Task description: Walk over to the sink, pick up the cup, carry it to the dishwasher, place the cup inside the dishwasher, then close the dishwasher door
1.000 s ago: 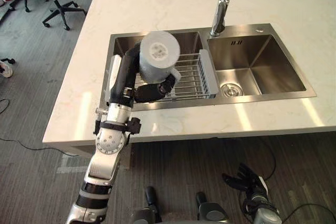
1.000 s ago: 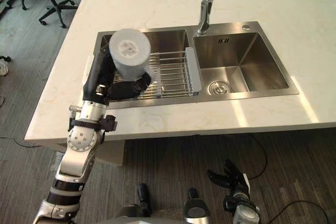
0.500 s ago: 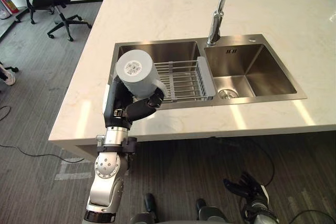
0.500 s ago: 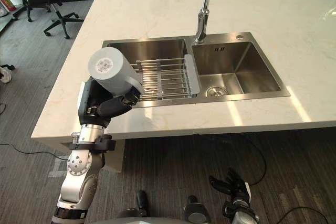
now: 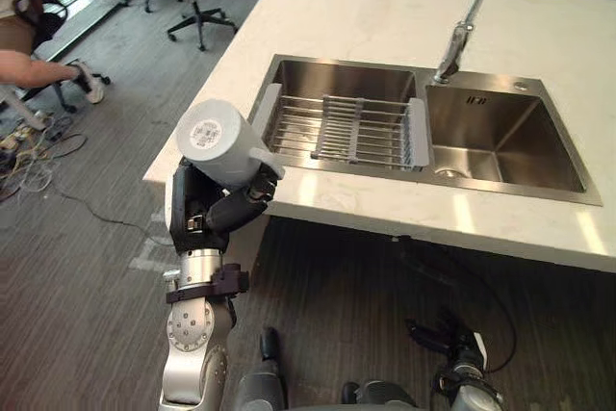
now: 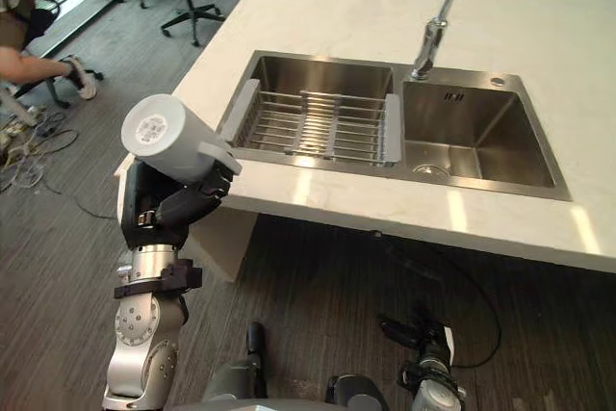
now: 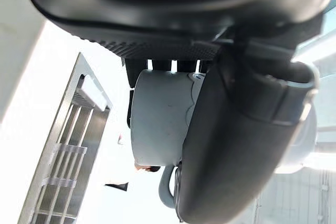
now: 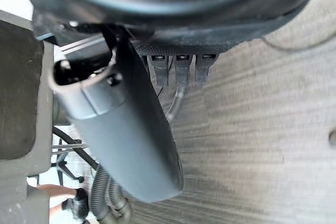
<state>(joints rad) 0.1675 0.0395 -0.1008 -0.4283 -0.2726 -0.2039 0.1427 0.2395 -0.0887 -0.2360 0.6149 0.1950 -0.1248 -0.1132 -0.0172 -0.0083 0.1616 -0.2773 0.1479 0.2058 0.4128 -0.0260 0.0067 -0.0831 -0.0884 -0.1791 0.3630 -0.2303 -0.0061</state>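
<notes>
cup (image 5: 218, 140) carried clear of sink (image 5: 332, 79) | left robot hand (image 5: 210, 215) clasps it

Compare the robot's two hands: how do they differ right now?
The left hand is curled round the cup; the right hand is open and holds nothing. The left hand is up near the counter's edge; the right hand hangs low over the floor. Both are dark.
</notes>
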